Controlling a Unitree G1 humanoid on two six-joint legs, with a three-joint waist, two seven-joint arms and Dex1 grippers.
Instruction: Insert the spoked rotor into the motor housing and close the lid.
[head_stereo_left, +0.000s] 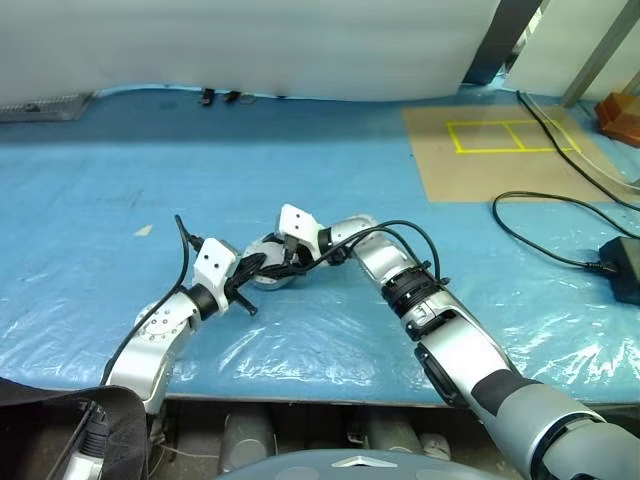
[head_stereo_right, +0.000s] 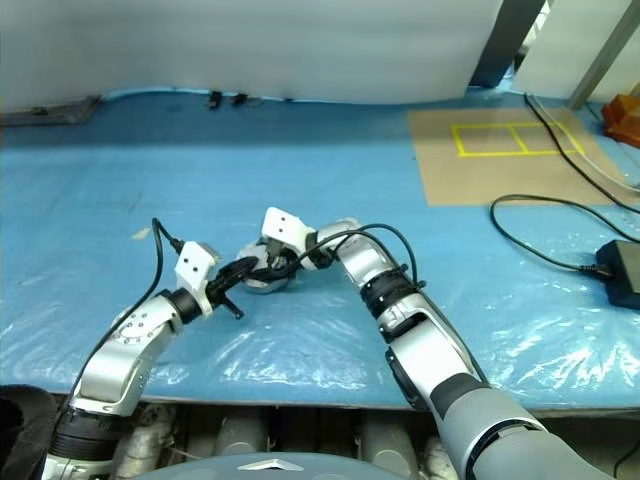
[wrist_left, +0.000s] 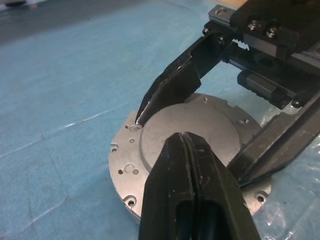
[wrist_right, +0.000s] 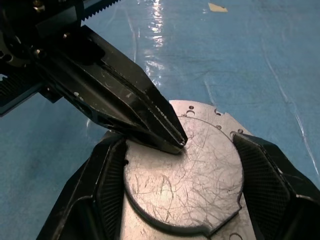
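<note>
Motor housing (wrist_left: 190, 165) is held up off the blue desk (head_stereo_left: 300, 180), right between the two arms, with a round silver lid (wrist_right: 185, 175) already lying on top. Right gripper (wrist_right: 182, 185) has its jaws spread wide, one on each side of the lid, hugging it. Left gripper (wrist_left: 182, 142) has its jaws pressed together into one point, and that tip rests on the lid's flat top. I think the lid needs a push straight down next.

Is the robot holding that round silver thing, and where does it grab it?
Yes. The right gripper clamps the round motor housing by its opposite sides. The shut left gripper only presses on top.
</note>
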